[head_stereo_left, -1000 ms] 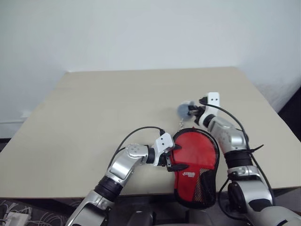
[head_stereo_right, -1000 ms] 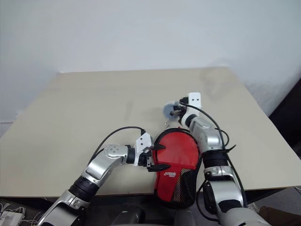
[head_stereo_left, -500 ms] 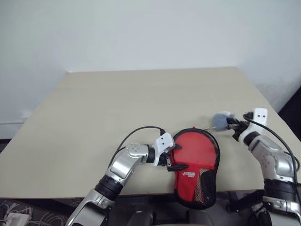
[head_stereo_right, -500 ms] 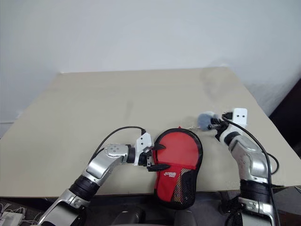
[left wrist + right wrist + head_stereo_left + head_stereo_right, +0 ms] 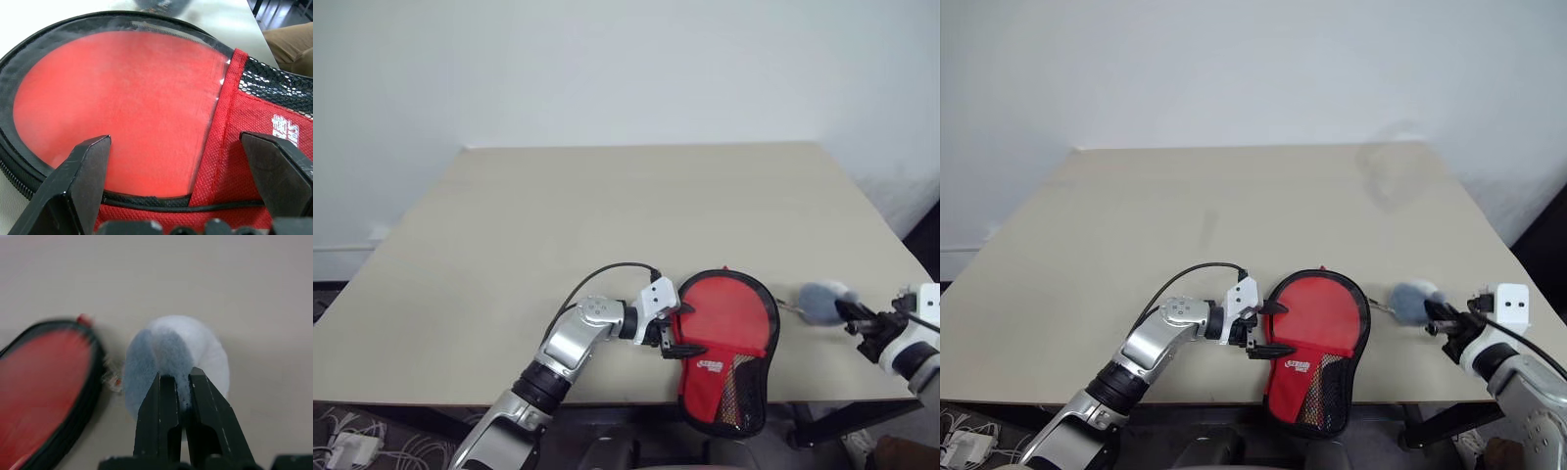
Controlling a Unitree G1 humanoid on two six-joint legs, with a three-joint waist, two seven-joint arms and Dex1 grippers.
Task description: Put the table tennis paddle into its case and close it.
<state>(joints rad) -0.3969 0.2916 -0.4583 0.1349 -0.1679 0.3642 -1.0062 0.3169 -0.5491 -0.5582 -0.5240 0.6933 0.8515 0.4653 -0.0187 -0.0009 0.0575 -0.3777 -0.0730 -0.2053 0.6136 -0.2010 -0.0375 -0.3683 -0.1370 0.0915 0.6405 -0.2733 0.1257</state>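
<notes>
The case (image 5: 724, 323) lies flat at the table's front edge, red with a black rim, white logo and black mesh patch; its narrow end overhangs the edge. The table tennis paddle is hidden. My left gripper (image 5: 683, 331) is open, its fingers (image 5: 78, 181) spread over the case's left side, one near the round part and one near the logo. Right of the case, my right gripper (image 5: 847, 311) is shut on a grey-white fluffy ball (image 5: 1412, 302), which a short chain joins to the case's rim. The ball (image 5: 171, 352) bulges above the closed fingertips.
The beige table (image 5: 607, 215) stretches wide behind the case, with a white wall beyond it. Its right edge runs close behind my right gripper. Cables (image 5: 352, 448) lie on the floor at the lower left.
My right gripper has carried the fluffy ball from behind the case round to its right side and nearer the front edge. The left gripper and case stayed put. The camera shifted slightly.
</notes>
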